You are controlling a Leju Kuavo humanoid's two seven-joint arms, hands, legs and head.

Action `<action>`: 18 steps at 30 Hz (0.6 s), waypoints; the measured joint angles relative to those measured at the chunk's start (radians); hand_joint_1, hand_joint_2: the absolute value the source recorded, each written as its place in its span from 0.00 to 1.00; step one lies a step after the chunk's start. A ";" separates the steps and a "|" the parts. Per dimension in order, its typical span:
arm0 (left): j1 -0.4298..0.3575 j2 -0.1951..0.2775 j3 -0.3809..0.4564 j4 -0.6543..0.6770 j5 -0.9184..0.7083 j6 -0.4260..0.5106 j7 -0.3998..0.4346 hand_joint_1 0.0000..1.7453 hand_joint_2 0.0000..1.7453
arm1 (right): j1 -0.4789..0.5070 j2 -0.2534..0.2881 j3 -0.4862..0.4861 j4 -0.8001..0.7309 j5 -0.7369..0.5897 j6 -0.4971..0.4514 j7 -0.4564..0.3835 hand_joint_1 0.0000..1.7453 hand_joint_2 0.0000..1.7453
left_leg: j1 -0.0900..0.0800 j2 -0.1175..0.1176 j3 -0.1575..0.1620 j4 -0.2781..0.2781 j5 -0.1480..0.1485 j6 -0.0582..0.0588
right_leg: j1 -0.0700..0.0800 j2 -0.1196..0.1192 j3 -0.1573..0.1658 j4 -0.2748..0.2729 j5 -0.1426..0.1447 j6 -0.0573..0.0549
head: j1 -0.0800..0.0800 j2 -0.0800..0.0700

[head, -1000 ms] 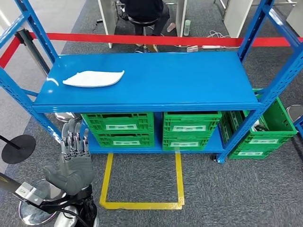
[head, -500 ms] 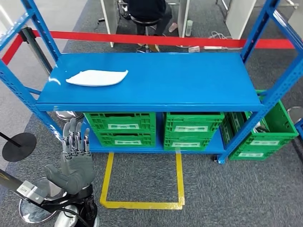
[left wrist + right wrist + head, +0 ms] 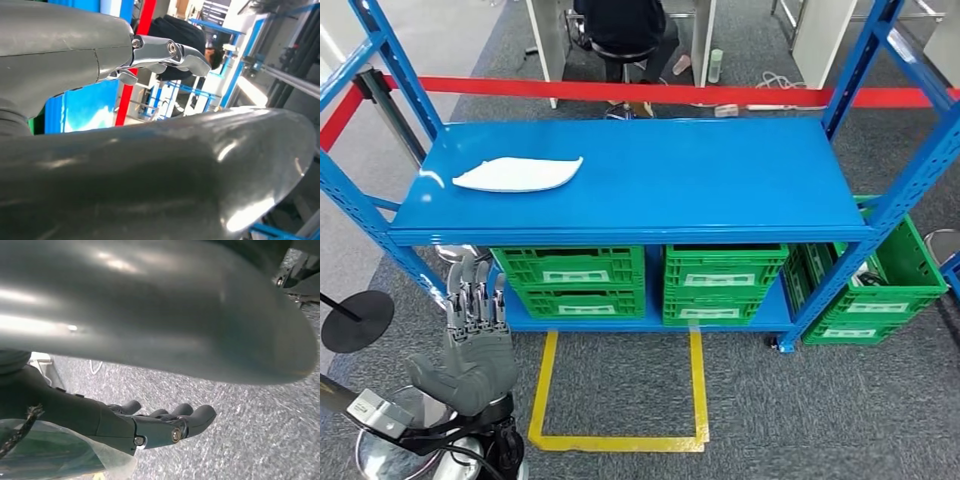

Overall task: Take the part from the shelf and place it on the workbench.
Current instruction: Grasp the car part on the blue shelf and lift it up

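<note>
A flat white leaf-shaped part (image 3: 518,173) lies on the left end of the blue shelf's top board (image 3: 682,185). My left hand (image 3: 473,340) hangs in front of the shelf's lower left corner, well below the part, fingers straight and apart, holding nothing. In the left wrist view the fingers (image 3: 166,52) stretch out with nothing in them. In the right wrist view my right hand (image 3: 151,427) is over grey carpet, its fingers extended and holding nothing.
Green crates (image 3: 573,280) (image 3: 720,282) fill the lower shelf, and more crates (image 3: 875,275) stand at the right. A red barrier tape (image 3: 660,93) runs behind the shelf, with a seated person (image 3: 626,25) beyond. A yellow square (image 3: 622,390) is taped on the carpet.
The whole view has shifted slightly as the camera moved. The part stays put on the shelf, and my left hand keeps the same pose.
</note>
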 joint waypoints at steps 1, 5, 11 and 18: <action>0.000 0.000 0.000 0.000 0.001 0.001 0.000 0.00 0.00 | -0.001 0.000 0.000 0.000 0.000 0.000 0.000 0.00 0.00 | -0.001 -0.001 0.003 -0.010 -0.003 0.001 | 0.001 -0.001 0.003 -0.002 0.000 0.006 | -0.001 0.000; -0.001 -0.003 -0.001 -0.002 0.001 0.004 -0.002 0.00 0.00 | -0.005 0.000 -0.001 0.000 0.002 -0.003 0.001 0.00 0.00 | 0.010 0.000 0.022 -0.035 -0.005 0.011 | 0.000 0.000 -0.037 0.068 -0.044 0.023 | 0.003 0.000; -0.001 -0.003 -0.001 -0.002 -0.004 0.012 -0.002 0.00 0.00 | 0.002 -0.001 -0.005 0.000 0.004 -0.006 0.001 0.00 0.00 | 0.008 -0.003 0.051 -0.036 -0.032 0.018 | -0.002 0.000 -0.172 0.216 -0.007 0.031 | 0.007 0.000; -0.004 -0.002 -0.001 -0.002 -0.012 0.020 -0.001 0.00 0.00 | 0.000 -0.002 -0.007 0.000 0.004 -0.008 0.000 0.00 0.00 | 0.001 -0.002 0.063 -0.024 -0.066 -0.013 | -0.002 0.005 -0.087 0.021 0.061 -0.001 | 0.002 0.000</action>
